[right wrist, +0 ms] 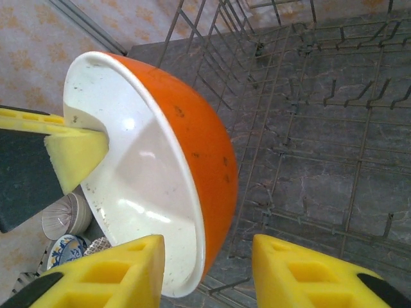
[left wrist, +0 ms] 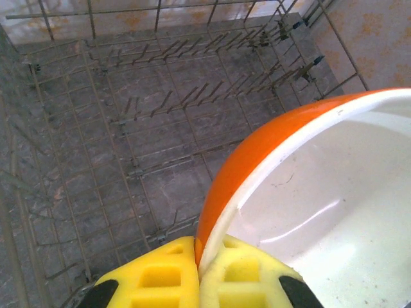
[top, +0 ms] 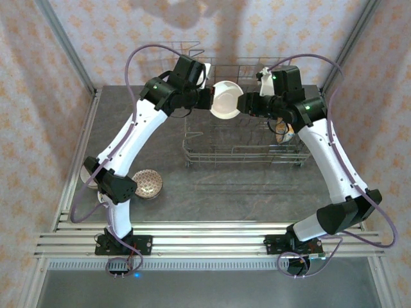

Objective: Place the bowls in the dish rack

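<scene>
Top external view showed the orange bowl (top: 226,99) held over the dish rack (top: 244,157), left gripper (top: 209,98) clamped on its rim, right gripper (top: 243,102) straddling it with jaws apart, and a patterned bowl (top: 148,184) waiting on the table (top: 225,192), so loading seemed barely begun.

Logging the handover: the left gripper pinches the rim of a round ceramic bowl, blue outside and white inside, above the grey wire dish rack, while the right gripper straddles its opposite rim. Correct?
Not blue: the bowl is orange outside, as both wrist views show. The left gripper does pinch its rim above the dish rack, the right gripper straddling the opposite rim.
</scene>
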You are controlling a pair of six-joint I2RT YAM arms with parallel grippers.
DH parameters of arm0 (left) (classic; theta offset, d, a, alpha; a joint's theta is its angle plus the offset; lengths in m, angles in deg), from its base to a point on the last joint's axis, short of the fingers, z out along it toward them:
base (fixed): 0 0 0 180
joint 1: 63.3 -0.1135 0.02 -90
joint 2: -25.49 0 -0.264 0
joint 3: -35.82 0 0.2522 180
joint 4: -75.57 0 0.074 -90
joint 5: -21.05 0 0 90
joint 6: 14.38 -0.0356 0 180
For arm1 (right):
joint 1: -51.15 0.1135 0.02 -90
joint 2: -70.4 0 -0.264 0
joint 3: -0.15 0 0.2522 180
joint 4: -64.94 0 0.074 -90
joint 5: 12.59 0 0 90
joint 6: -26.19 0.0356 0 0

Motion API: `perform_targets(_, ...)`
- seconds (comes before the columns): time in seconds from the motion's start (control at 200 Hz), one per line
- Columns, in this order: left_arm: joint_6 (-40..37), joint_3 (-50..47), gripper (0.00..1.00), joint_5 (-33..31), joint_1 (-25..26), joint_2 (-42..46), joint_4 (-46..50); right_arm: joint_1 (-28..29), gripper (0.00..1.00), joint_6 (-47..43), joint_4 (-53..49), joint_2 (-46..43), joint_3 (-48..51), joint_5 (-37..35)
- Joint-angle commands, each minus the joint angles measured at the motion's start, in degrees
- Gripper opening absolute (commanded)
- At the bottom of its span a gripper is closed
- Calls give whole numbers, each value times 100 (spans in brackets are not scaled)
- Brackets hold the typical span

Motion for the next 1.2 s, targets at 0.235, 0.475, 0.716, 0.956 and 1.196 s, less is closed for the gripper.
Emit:
perform_targets(0.235, 38, 293, 0, -14, 195, -231, -256, 36, 25, 246, 368, 3, 170, -258)
perform_targets(0.475, 56, 284, 0, -71, 345, -269, -205, 40, 8, 296, 221, -128, 241, -678)
perform_targets(0.716, 191, 288, 12, -69, 438, -318, -174, 36, 0, 406, -143, -103, 112, -1365)
perform_targets(0.956, 173, 346, 50, -497, 405, -217, -61, 35, 0, 509, -307, 25, 76, -1952)
perform_targets(1.196, 221, -107, 60, -719, 138, 285, -224, -137, 0, 655, -615, 448, -256, -2598)
